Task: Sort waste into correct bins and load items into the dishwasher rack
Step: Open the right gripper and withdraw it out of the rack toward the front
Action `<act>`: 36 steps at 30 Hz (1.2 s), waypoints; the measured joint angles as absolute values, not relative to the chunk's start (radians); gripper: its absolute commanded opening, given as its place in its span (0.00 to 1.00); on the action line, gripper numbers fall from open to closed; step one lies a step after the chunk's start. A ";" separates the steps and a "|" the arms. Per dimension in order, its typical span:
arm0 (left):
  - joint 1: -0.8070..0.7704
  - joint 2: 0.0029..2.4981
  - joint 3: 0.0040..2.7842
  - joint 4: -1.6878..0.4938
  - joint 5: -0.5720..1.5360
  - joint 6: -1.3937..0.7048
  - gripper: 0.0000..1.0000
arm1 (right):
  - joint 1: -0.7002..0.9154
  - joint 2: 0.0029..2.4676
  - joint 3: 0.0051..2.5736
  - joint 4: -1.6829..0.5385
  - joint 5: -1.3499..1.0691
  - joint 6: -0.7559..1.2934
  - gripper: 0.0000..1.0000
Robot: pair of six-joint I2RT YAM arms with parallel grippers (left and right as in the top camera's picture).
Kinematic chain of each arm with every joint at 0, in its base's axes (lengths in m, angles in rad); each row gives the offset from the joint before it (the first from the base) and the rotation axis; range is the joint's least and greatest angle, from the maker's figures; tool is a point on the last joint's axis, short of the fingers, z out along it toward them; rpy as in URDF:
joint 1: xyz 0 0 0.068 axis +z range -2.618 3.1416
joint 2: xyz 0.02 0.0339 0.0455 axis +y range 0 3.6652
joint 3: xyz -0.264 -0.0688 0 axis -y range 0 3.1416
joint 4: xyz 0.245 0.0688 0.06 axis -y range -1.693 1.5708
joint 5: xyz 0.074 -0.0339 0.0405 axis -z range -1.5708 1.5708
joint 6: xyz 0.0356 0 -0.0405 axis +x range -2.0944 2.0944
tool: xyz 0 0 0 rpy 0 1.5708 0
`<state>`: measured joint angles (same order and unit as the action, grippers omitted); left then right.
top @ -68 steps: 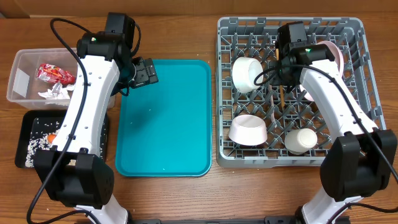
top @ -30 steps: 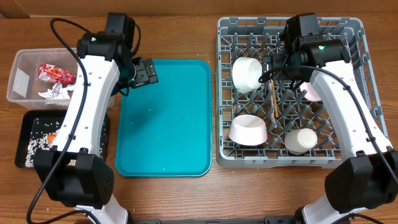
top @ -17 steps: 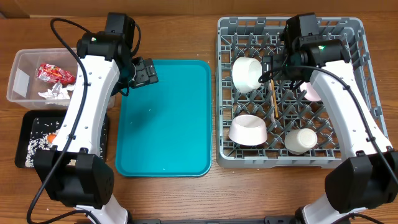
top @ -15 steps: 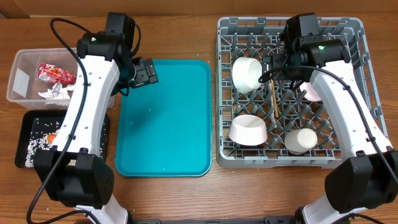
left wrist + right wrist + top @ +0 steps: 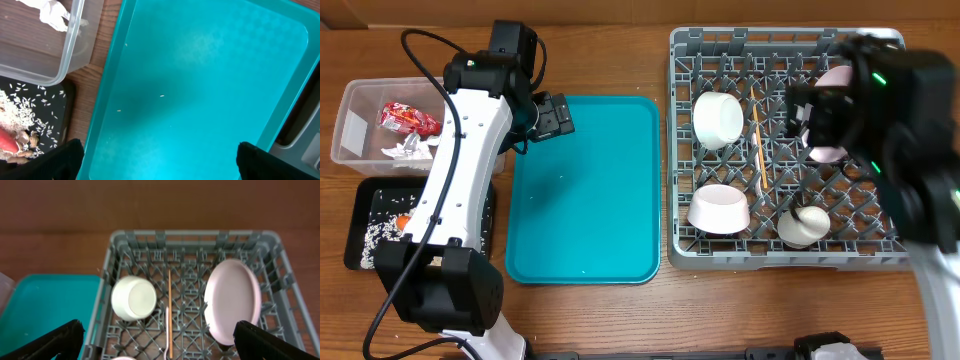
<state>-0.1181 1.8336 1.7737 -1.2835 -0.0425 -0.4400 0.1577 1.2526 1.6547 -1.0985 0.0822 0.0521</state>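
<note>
Lying in the grey dishwasher rack [image 5: 760, 37], the wooden chopstick [image 5: 758, 145] sits between a white bowl [image 5: 718, 118] and the pale-pink plate [image 5: 232, 300]. Right gripper [image 5: 162, 342] high above the rack: jaws wide, empty. Left gripper [image 5: 160, 162] over the teal tray [image 5: 200, 75]: likewise wide, empty.

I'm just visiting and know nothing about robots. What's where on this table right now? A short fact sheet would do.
dishwasher rack: grey, right side; holds a white bowl, a second bowl, a cup, a pink plate, a chopstick
clear tub: red wrapper, white napkin
black tray: rice, carrot
teal tray: middle, a few pale specks
left tool: open, over the teal tray, holding nothing
right tool: open, above the rack, holding nothing
</note>
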 measured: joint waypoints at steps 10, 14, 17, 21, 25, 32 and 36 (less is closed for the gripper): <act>-0.118 1.834 1.774 -1.283 -0.042 -0.440 1.00 | 0.158 0.906 1.645 -1.127 0.081 0.052 1.00; -0.118 1.834 1.774 -1.283 -0.042 -0.440 1.00 | 0.158 0.776 1.595 -1.164 0.073 0.052 1.00; -0.118 1.834 1.774 -1.283 -0.042 -0.440 1.00 | 0.158 0.664 1.511 -1.163 0.065 0.052 1.00; -0.118 1.834 1.774 -1.282 -0.043 -0.440 1.00 | 0.158 0.508 1.353 -1.151 0.050 0.052 1.00; -0.118 1.834 1.774 -1.283 -0.043 -0.440 1.00 | 0.158 0.363 1.175 -1.092 0.015 0.052 1.00; -0.118 1.834 1.774 -1.283 -0.042 -0.440 1.00 | 0.158 0.216 0.944 -0.869 -0.018 0.052 1.00; -0.118 1.834 1.774 -1.283 -0.043 -0.440 1.00 | 0.158 0.166 0.797 -0.677 -0.024 0.052 1.00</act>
<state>-0.1181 1.8336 1.7737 -1.2827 -0.0425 -0.4400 0.1577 0.1661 0.7967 -0.6765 -0.0238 0.0521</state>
